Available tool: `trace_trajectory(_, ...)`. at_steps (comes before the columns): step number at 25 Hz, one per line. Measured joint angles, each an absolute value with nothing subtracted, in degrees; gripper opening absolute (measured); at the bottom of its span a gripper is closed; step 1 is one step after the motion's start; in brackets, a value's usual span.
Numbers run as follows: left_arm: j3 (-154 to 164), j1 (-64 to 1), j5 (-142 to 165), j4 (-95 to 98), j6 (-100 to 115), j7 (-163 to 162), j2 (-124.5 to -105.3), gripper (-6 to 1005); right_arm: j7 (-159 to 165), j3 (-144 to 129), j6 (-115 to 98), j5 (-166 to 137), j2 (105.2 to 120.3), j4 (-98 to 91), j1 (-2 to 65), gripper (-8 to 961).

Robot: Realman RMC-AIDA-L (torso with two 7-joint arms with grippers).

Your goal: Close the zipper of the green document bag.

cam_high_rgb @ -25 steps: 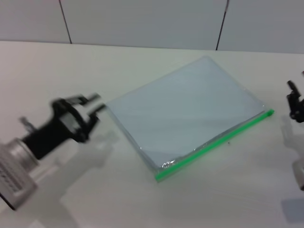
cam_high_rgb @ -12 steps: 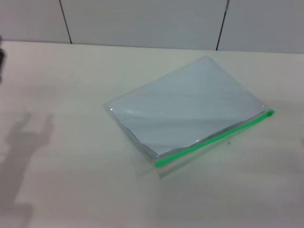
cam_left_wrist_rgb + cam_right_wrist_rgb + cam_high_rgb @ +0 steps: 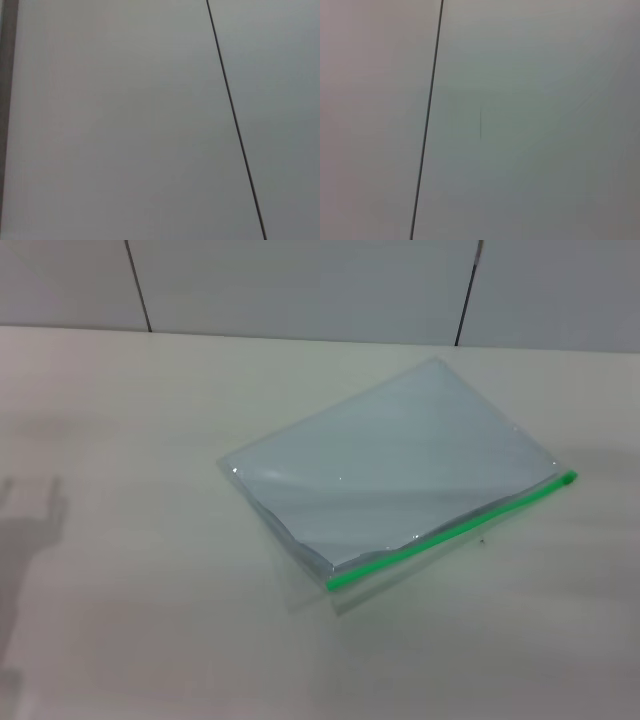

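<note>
Lying flat on the pale table [image 3: 120, 420], the green document bag [image 3: 390, 470] sat roughly mid-frame in the head view, turned at an angle so its corners pointed toward and away from the robot. The zipper [image 3: 452, 529] ran along the bag's near-right long edge as a thin bright green strip, w/ a small darker nub at its far-right end, possibly the slider, though too small to be sure. The near-left corner of the bag looked slightly lifted or crumpled. Neither gripper showed in any view, though the left was part open and the right fully open; how the bag lay relative to them couldn't be told. A faint arm-like shadow fell on the table at the left edge. Both wrist cams showed only plain grey wall panels [image 3: 110, 120] w/ a dark seam.
</note>
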State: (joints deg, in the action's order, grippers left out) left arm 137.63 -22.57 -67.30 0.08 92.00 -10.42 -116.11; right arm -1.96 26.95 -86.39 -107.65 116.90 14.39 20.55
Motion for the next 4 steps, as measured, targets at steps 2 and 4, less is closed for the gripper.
trace_trajectory(2,137.62,-22.6,-67.32,0.08,91.99,-10.5,-116.16,585,-1.94,26.98,-86.39,-107.65,116.95,14.37,20.57,901)
trace_trajectory(4,137.6,-22.6,-67.34,0.08,91.87,-10.66,-116.17,585,-1.93,26.86,-86.39,-107.65,116.97,14.4,20.57,901)
